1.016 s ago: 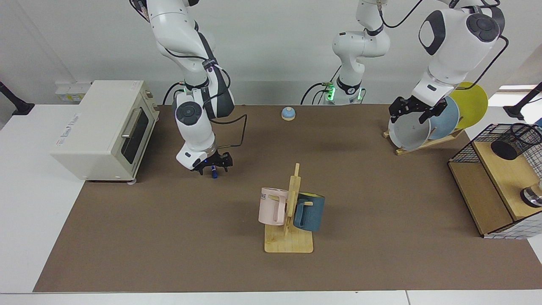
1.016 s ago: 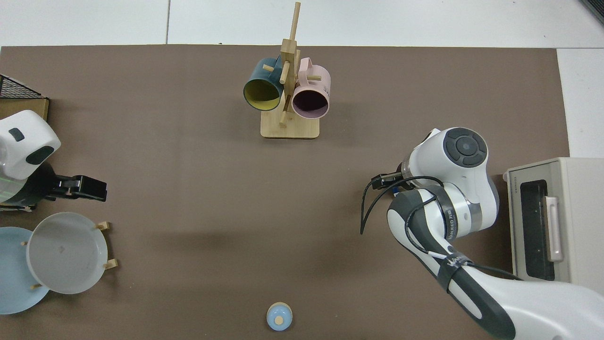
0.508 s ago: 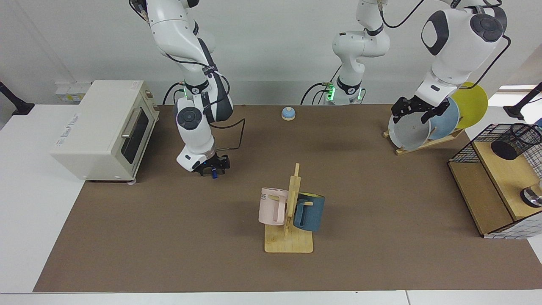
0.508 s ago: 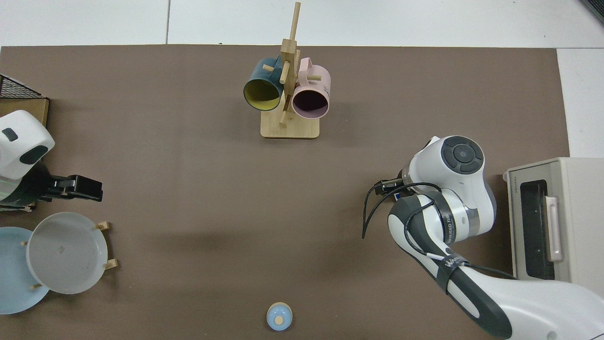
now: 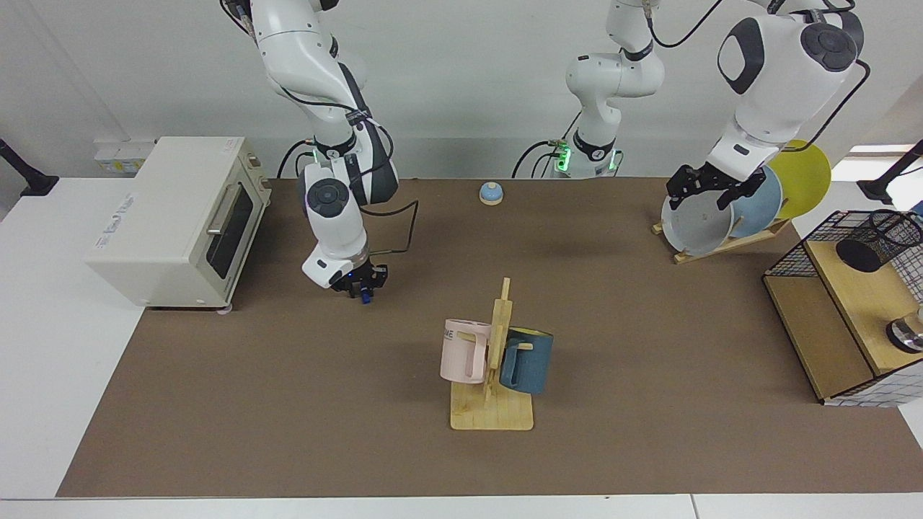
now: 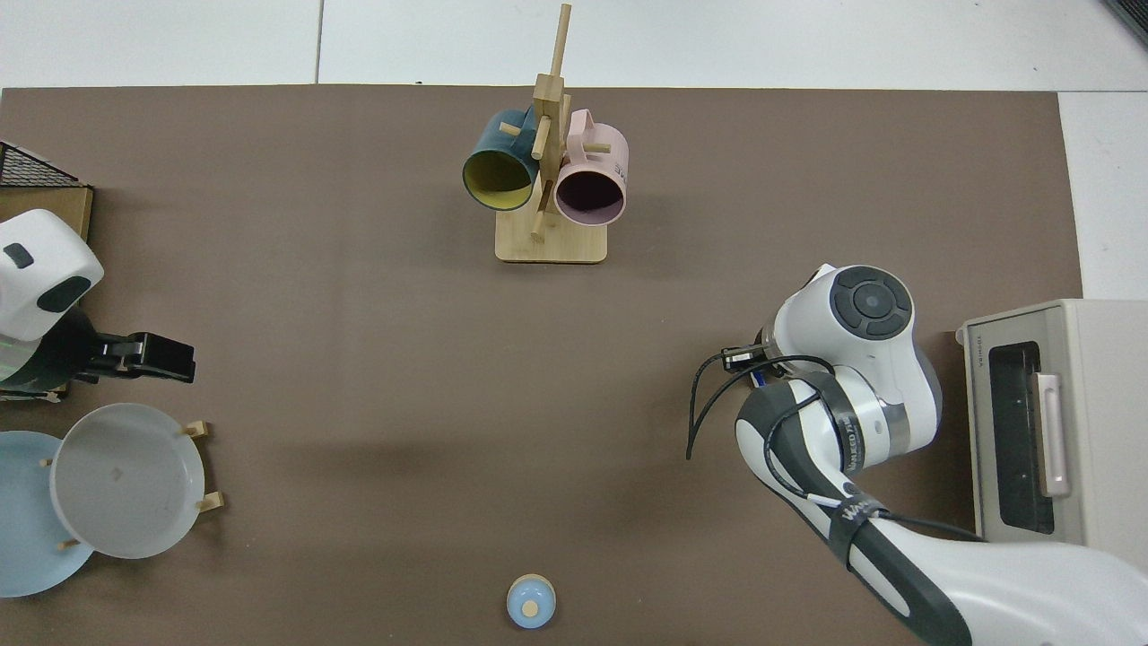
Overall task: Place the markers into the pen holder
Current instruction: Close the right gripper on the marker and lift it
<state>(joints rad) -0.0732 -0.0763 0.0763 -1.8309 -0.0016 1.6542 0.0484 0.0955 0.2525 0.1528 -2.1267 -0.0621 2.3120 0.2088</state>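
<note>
**Observer:** Where is the marker?

**Operator:** I see the marker between the right gripper's fingers, blue cap pointing down, low over the brown mat just right of the toaster oven. The fingers are closing on its barrel. From above, the arm's wrist covers nearly all of it.

**Observer:** And the pen holder?

**Operator:** The pen holder is far across the scene, at the right edge, standing on the upper wooden shelf of the wire basket frame. It is well apart from the marker.

**Observer:** What about the other arm?

**Operator:** The left gripper waits in front of the plate rack, at the rim of the grey plate; a light blue plate and a yellow plate lean behind it. I see its fingers spread and holding nothing.

**Observer:** Anything between them?

**Operator:** The mug tree stands near the middle with a pink mug and a dark blue mug. A small blue bell sits at the far edge.
</note>
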